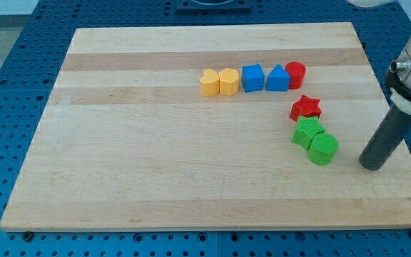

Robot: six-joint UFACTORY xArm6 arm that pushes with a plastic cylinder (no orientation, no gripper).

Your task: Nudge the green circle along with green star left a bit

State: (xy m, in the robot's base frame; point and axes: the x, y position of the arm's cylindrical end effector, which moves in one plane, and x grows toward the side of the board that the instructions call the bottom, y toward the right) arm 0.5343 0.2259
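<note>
Green circle (323, 149) and green star (307, 132) sit touching each other at the right of the wooden board (155, 143), just below centre height, the circle at the star's lower right. Directly above them lies a red star (305, 108), close to the green star's top edge. My tip (370, 165) rests on the board to the right of the green circle, apart from it, holding nothing; as a plain rod it has no opening to speak of. Along the upper middle runs a row: two yellow blocks (218, 82), a blue block (252, 77), a blue triangle (277, 78) and a red cylinder (295, 73). Both green pieces look small, light, rigid and apt to slide freely. Contact likely belongs on the circle's right face, which is round and may let it slip past the star unless pushed squarely.
</note>
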